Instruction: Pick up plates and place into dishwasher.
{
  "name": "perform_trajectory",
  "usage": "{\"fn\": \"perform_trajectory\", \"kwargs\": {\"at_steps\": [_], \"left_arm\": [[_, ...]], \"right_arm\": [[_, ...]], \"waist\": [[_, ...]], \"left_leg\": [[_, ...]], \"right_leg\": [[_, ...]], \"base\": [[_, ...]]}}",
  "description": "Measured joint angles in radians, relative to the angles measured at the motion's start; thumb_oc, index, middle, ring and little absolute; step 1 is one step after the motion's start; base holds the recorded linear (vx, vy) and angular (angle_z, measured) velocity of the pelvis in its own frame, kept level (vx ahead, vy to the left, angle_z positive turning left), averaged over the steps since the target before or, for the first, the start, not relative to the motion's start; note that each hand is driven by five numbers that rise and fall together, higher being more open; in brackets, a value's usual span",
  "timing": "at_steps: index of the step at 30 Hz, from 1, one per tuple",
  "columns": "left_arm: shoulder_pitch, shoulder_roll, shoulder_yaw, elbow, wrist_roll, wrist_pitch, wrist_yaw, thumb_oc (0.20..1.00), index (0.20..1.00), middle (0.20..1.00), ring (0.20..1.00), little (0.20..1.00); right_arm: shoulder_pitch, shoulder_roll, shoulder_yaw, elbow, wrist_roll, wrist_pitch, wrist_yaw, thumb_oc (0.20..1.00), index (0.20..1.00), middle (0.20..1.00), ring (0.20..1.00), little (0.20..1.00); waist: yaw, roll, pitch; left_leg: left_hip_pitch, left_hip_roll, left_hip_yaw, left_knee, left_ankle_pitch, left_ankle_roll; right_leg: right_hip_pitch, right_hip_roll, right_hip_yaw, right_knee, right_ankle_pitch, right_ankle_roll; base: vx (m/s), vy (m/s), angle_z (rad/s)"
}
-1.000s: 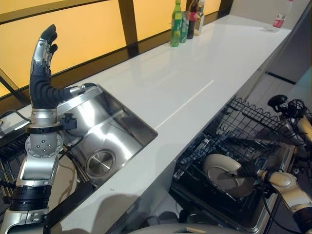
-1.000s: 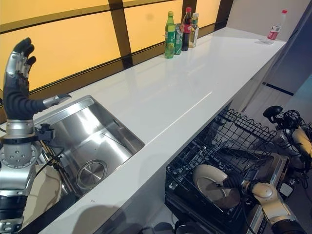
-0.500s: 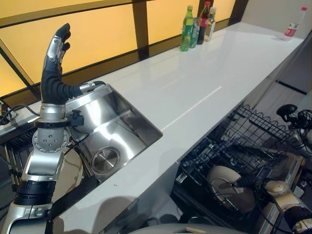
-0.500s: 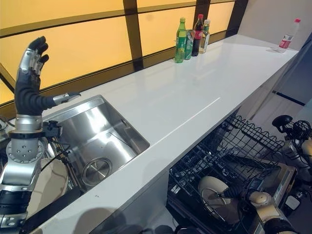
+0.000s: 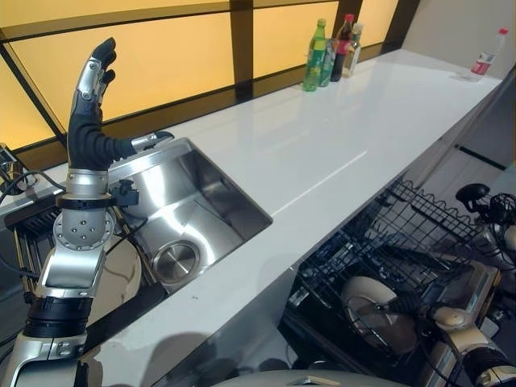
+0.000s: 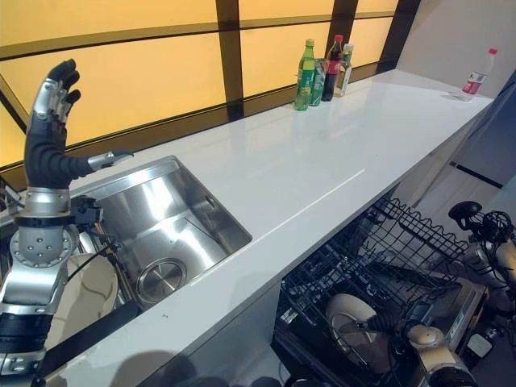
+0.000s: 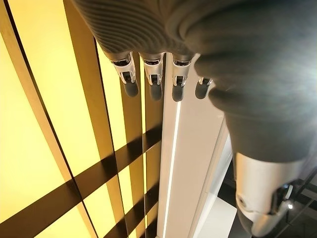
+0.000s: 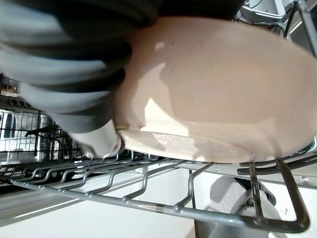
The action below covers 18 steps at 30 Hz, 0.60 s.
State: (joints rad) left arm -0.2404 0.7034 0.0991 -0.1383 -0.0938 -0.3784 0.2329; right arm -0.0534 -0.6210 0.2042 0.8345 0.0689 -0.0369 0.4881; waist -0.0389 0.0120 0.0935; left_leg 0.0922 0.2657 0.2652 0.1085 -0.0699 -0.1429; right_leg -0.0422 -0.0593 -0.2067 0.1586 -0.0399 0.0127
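A cream plate [image 5: 363, 300] stands tilted among the wires of the black dishwasher rack [image 5: 379, 234] at the lower right. My right hand [image 5: 409, 304] is at the plate's right edge. In the right wrist view its thumb [image 8: 106, 142] is at the rim of the plate [image 8: 213, 84] and the fingers lie behind it, and the hand is opening to let go of the plate. My left hand [image 5: 87, 105] is raised high at the far left above the sink, its fingers [image 7: 151, 82] straight and holding nothing. A second cream plate [image 5: 122, 278] stands low beside the left arm.
A steel sink [image 5: 197, 214] is set in the long white counter [image 5: 322, 153]. Several bottles [image 5: 330, 50] stand at the counter's back, and one water bottle [image 5: 484, 61] is at the far right. A dark dish rack [image 5: 24, 234] sits left of the sink.
The whole view has shifted, so the camera has moved. My right hand stays on the plate in the rack, slightly lower. The left hand is still raised.
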Motion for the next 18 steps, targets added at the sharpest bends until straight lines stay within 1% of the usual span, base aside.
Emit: {"fn": "perform_trajectory", "kwargs": {"at_steps": [3,4,7,13,18], "left_arm": [[0.000,0.001,0.000,0.000,-0.001,0.000,0.000,1.000,1.000,1.000,1.000,1.000],[0.000,0.001,0.000,0.000,-0.001,0.000,0.000,1.000,1.000,1.000,1.000,1.000],[0.000,0.001,0.000,0.000,-0.002,0.000,0.002,1.000,1.000,1.000,1.000,1.000],[-0.004,0.001,0.000,0.000,-0.001,0.000,0.003,1.000,1.000,1.000,1.000,1.000],[-0.004,0.001,0.000,0.000,-0.001,0.000,0.005,1.000,1.000,1.000,1.000,1.000]], "right_arm": [[0.017,0.005,0.004,-0.001,0.000,0.004,-0.014,1.000,1.000,1.000,1.000,1.000],[0.025,0.012,0.014,-0.003,-0.001,0.015,-0.022,1.000,1.000,1.000,1.000,1.000],[0.043,0.021,0.020,-0.025,0.001,0.023,-0.059,1.000,1.000,1.000,1.000,1.000],[0.059,0.020,0.018,-0.071,0.003,0.043,-0.084,1.000,1.000,1.000,1.000,1.000],[0.068,0.020,0.008,-0.098,0.003,0.047,-0.093,1.000,1.000,1.000,1.000,1.000]], "waist": [[0.000,0.000,0.000],[0.000,0.000,0.000],[-0.004,0.005,0.003],[-0.002,0.008,0.004],[-0.002,0.013,0.008]], "left_leg": [[0.000,0.000,0.000,-0.001,0.000,0.000],[0.000,0.000,0.000,-0.001,0.000,0.000],[0.000,-0.002,0.000,-0.004,0.000,0.000],[0.000,-0.005,0.001,-0.004,0.000,0.000],[0.000,-0.007,0.001,-0.004,0.001,-0.001]], "right_leg": [[0.000,0.000,0.000,0.000,0.000,0.000],[-0.001,0.000,0.000,0.000,-0.001,0.000],[-0.002,-0.002,0.000,0.000,-0.001,0.001],[-0.003,0.000,0.000,-0.003,-0.003,0.002],[-0.002,0.000,0.000,-0.003,-0.005,0.003]], "base": [[0.00,0.000,0.00],[0.00,0.000,0.00],[0.00,0.000,0.00],[0.00,0.000,0.00],[-0.01,0.001,0.00]]}}
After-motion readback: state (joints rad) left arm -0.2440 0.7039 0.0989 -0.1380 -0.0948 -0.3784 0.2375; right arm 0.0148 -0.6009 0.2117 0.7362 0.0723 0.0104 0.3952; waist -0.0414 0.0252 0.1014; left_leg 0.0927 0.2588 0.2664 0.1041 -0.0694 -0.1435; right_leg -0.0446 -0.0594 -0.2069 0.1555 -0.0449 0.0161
